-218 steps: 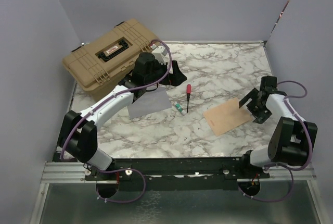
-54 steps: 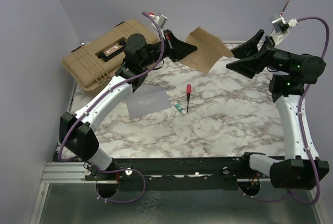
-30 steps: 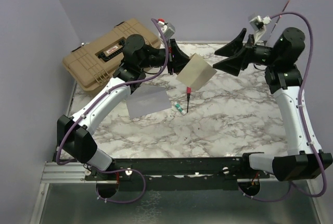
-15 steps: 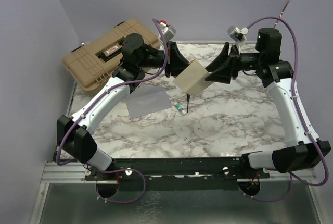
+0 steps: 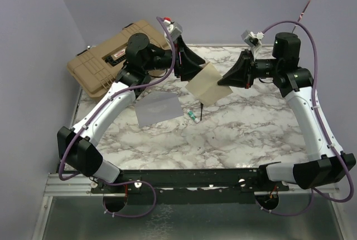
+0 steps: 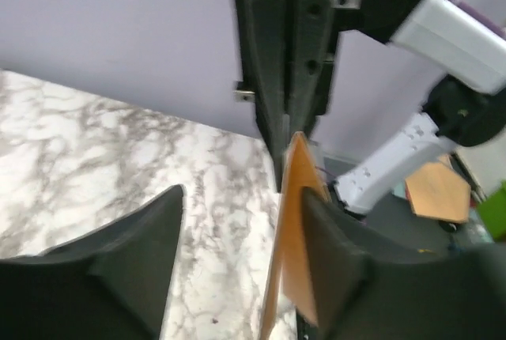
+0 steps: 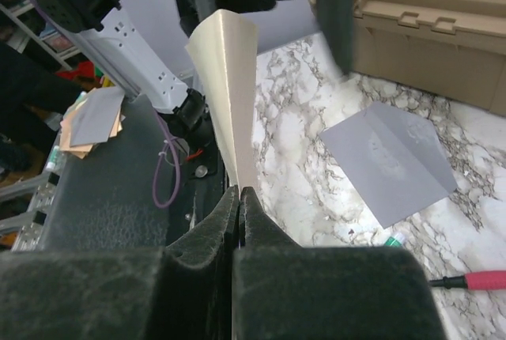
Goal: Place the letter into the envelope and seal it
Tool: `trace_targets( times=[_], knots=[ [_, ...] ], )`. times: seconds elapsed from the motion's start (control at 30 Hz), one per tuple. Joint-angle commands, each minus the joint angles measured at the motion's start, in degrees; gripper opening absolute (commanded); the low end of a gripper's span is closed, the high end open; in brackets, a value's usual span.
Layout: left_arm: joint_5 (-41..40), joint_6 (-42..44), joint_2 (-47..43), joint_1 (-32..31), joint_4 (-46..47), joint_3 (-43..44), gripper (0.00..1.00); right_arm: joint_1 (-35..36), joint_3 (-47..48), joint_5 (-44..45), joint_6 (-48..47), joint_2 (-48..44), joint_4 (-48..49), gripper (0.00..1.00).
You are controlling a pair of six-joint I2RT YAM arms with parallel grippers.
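The letter (image 5: 205, 84), a plain tan sheet, hangs in the air above the table's middle, between both grippers. My right gripper (image 5: 220, 82) is shut on its right edge; in the right wrist view the shut jaws (image 7: 238, 192) pinch the sheet's lower corner and the letter (image 7: 228, 71) rises away from them. My left gripper (image 5: 195, 68) stands open at the sheet's left edge. From the left wrist the letter (image 6: 286, 229) shows edge-on, leaning on the right finger (image 6: 340, 277), with the left finger well apart. The pale grey envelope (image 5: 159, 108) lies flat on the table under the left arm, also visible as the envelope (image 7: 391, 162).
A large tan hard case (image 5: 114, 56) sits at the back left. A red-handled screwdriver (image 7: 482, 279) and a small green-tipped item (image 5: 192, 115) lie on the marble just right of the envelope, partly under the raised letter. Purple walls close in on three sides.
My right gripper has closed on the letter's right edge. My left gripper has opened and let go of the sheet, which stays in the air.
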Motion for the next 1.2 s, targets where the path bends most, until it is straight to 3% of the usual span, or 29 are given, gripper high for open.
trace_targets(
  times=[0.0,0.13,0.3,0.37,0.43,0.6,0.77,1.0,1.17],
  knots=[
    [-14.06,11.63,-4.41,1.89,-13.19,-1.64,0.72,0.28,-2.65,7.07,7.16,-3.01,6.53,0.00],
    [-25.41,16.15,-6.62,3.61,-22.36,-2.61,0.85,0.29,-4.78,17.34,12.46,-3.71,9.53,0.00],
    [-49.66,17.32,-8.77,4.58,-27.65,-3.04,0.90,0.28,-6.75,31.24,17.40,-4.29,12.08,0.00],
    [-55.71,16.70,-8.84,4.71,-28.85,-2.47,0.90,0.29,-6.79,33.69,17.93,-3.79,11.81,0.00],
    [-52.73,17.94,-8.83,4.81,-29.04,-2.12,0.89,0.29,-6.28,34.17,18.13,-3.19,11.18,0.00],
    [-36.04,19.14,-8.77,4.73,-28.09,-0.86,0.85,0.28,-6.48,32.31,19.50,-2.96,12.29,0.00],
    [-22.79,16.56,-10.13,3.23,-20.07,-4.03,0.85,0.29,-6.98,23.73,23.37,-2.15,16.77,0.00],
    [-15.89,22.96,-9.29,-3.95,-16.52,-5.64,0.88,0.46,-7.83,11.75,28.10,-2.08,24.17,0.00],
    [-12.30,24.16,-7.64,-4.59,-16.51,-5.68,0.88,1.08,-7.71,6.14,28.45,-2.50,26.59,0.00]
  ],
)
